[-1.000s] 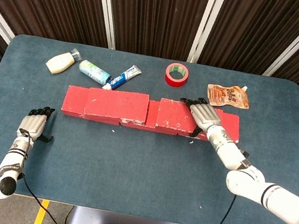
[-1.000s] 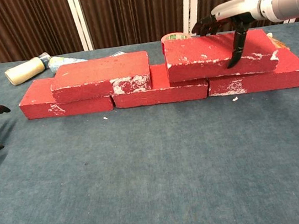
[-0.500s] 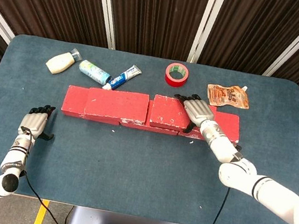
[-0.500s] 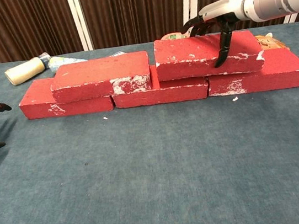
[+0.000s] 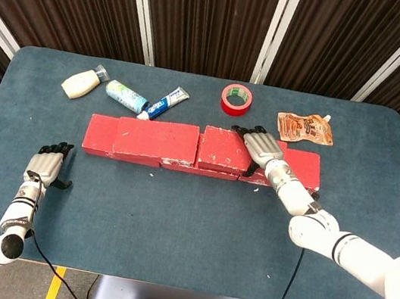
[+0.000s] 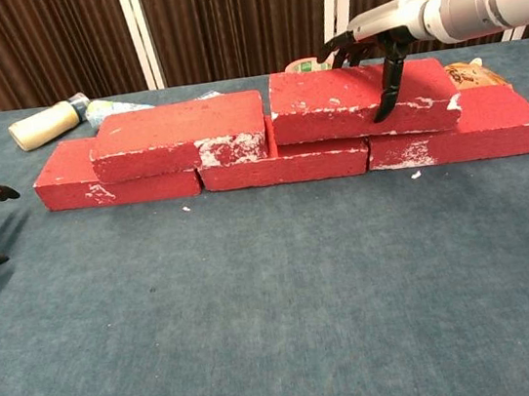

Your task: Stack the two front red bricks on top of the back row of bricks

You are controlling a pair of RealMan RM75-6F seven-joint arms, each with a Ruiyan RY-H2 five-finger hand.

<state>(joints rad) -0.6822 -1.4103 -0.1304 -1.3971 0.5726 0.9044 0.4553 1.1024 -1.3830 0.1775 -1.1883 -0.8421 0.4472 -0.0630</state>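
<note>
We take the step in hand to be seating the right upper brick [image 6: 359,102] beside the left upper brick [image 6: 179,134] on the back row of bricks [image 6: 285,166]. The right robot hand [image 6: 369,48] rests over its top, thumb draped down the front face, fingers over the back edge; whether it truly grips we cannot tell. To do this well, we would square the ends flush, then lift the fingers straight off without dragging. The bricks are rectangular, matte red, chipped white at the edges, and rough. The counter [image 5: 197,210] is blue felt. The left robot hand [image 5: 45,167] hovers empty, fingers loosely apart.
</note>
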